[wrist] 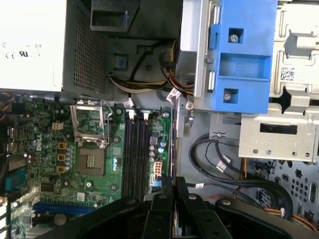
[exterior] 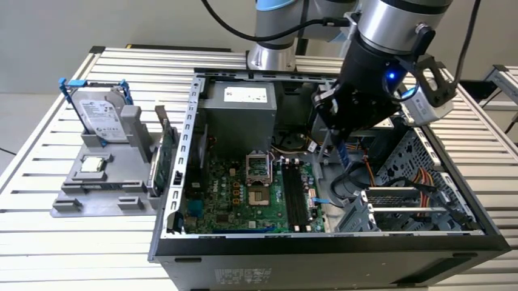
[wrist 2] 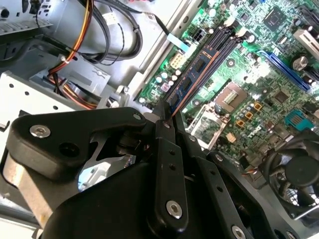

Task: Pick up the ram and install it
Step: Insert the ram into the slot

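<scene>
The ram (wrist 2: 195, 74) is showing as a thin, narrow circuit-board stick, blue with a row of dark chips along its face and an orange edge in the second wrist view. It is being pinched at one end between the end effector (wrist 2: 164, 118) fingers, its length reaching out over the green motherboard (wrist 2: 259, 94), near the black memory slots (wrist: 135, 154). In the exterior view, the ram (exterior: 346, 154) is hanging upright inside the open computer case (exterior: 324, 242).

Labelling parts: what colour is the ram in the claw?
Blue board with black chips; the ram shows best in the second wrist view.
</scene>
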`<state>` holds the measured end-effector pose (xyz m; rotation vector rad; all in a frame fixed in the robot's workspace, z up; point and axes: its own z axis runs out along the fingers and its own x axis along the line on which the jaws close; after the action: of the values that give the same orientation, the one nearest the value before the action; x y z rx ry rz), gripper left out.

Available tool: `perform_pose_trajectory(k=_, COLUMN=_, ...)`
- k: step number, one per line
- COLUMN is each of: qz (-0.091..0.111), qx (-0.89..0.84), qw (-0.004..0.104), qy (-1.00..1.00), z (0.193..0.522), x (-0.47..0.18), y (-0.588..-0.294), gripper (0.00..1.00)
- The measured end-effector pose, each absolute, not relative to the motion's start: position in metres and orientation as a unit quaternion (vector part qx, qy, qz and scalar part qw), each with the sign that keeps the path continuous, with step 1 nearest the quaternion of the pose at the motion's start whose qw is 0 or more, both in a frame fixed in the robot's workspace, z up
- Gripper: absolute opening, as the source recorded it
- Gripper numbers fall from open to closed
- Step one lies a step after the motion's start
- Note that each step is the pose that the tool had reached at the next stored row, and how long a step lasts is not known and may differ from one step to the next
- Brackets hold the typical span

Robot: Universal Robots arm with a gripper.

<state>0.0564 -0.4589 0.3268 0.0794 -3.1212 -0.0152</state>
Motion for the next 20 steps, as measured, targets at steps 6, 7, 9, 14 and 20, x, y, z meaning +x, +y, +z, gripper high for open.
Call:
perform_pose_trajectory(k=6, qz=-0.005, qx=0.025, qw=0.009, qy=-1.0, z=0.3239, x=0.0548, y=-0.4589, gripper=0.0)
perform_pose_trajectory(k=7, qz=-0.005, qx=0.026, qw=0.009, qy=-1.0, z=0.3237, x=0.0547, y=-0.4589, gripper=0.0)
perform_pose_trajectory(k=9, qz=-0.005, qx=0.025, qw=0.009, qy=-1.0, z=0.3231, x=0.0543, y=-0.4589, gripper=0.0)
perform_pose_trajectory(k=14, qz=-0.005, qx=0.025, qw=0.008, qy=-1.0, z=0.321, x=0.0535, y=-0.4589, gripper=0.0)
perform_pose_trajectory(k=20, qz=-0.005, qx=0.025, qw=0.008, qy=-1.0, z=0.3187, x=0.0528, y=-0.4589, gripper=0.0)
